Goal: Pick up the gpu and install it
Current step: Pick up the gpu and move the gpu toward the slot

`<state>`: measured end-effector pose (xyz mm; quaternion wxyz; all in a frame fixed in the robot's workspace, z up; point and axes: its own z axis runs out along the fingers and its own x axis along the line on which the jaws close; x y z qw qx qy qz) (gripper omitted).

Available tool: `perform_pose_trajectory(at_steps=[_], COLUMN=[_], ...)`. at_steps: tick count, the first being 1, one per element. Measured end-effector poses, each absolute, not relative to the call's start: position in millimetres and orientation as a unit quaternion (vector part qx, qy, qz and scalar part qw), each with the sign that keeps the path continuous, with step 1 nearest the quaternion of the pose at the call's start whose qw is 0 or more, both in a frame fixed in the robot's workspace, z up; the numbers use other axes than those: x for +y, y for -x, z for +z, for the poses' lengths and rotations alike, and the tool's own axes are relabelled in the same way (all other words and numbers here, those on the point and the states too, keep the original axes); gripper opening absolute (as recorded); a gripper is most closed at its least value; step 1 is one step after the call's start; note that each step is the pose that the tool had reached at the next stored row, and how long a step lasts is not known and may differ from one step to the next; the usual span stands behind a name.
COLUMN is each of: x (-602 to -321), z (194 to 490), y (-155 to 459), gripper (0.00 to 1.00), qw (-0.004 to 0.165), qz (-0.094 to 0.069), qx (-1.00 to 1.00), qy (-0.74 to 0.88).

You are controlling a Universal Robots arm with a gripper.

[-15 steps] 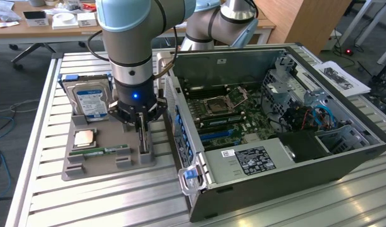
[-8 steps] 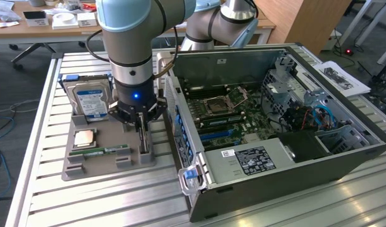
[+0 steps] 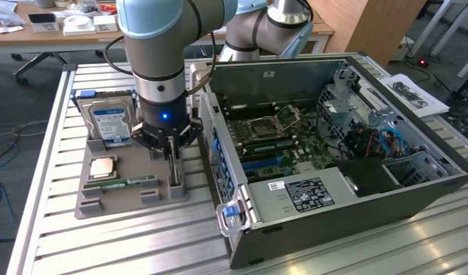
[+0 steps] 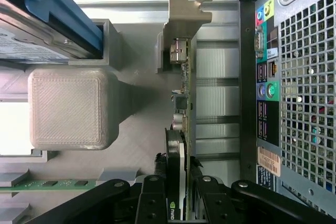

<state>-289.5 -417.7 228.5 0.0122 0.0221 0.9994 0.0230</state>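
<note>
Thin upright gpu point(image 4: 187, 103), pale end bracket point(image 4: 184, 11)

I see a grey holder point(image 3: 119, 207) on the table point(image 3: 103, 246): hard drive point(image 3: 110, 123) upright at one end, CPU point(image 3: 103, 167) and RAM stick point(image 3: 129, 183) mid-holder, open case point(image 3: 356, 223) just beside it.

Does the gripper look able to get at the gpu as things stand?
Yes: the gripper is already closed on the gpu standing on edge in its gray holder.
</note>
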Motion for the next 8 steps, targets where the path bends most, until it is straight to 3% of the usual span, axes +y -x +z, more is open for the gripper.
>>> perform_pose_trajectory(at_steps=[8], x=[-417.7], z=[237.9], y=[289.5], gripper=[0.27], qw=[0.012], qz=[0.023], qx=[0.999], qy=[-0.022])
